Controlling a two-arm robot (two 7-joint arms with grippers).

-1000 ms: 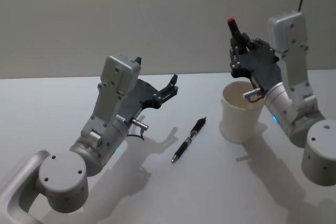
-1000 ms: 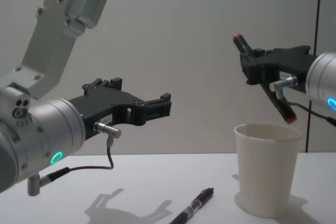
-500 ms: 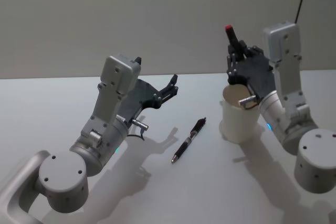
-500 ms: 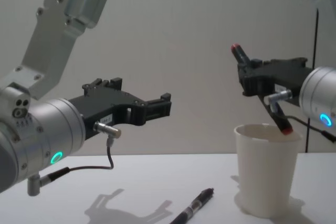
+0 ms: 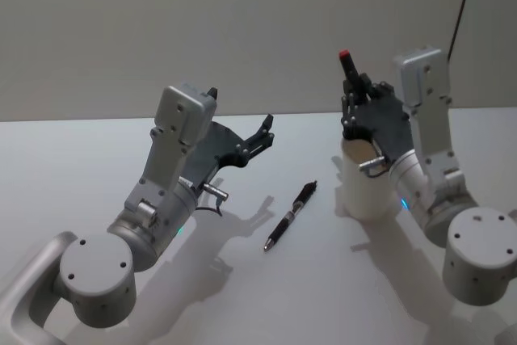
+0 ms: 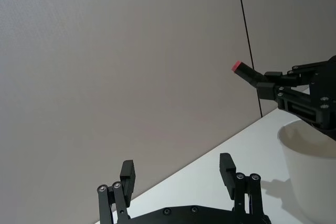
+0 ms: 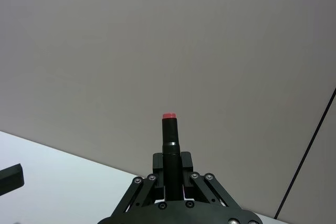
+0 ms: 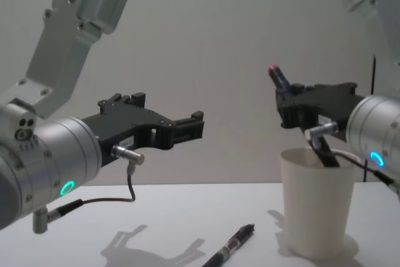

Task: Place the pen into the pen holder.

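- Though two pens show, only one is held: the right gripper point(image 5: 353, 96) has its fingers pressed onto the black barrel of the red-capped pen point(image 5: 346, 66), above the single pen holder point(image 5: 362, 193).
- That pen stands tilted, red end up, its lower end inside the pen holder's rim.
- Fingers spread wide and touching nothing, the left gripper point(image 6: 177, 167) hangs above the tabletop point(image 5: 97, 151).
- Between the arms the second pen point(image 5: 291, 216) lies flat on the tabletop, near the pen holder but apart from it.
- A second ago the held pen's lower end hung above the rim; the right gripper has since come down. The left gripper and the second pen have not moved.
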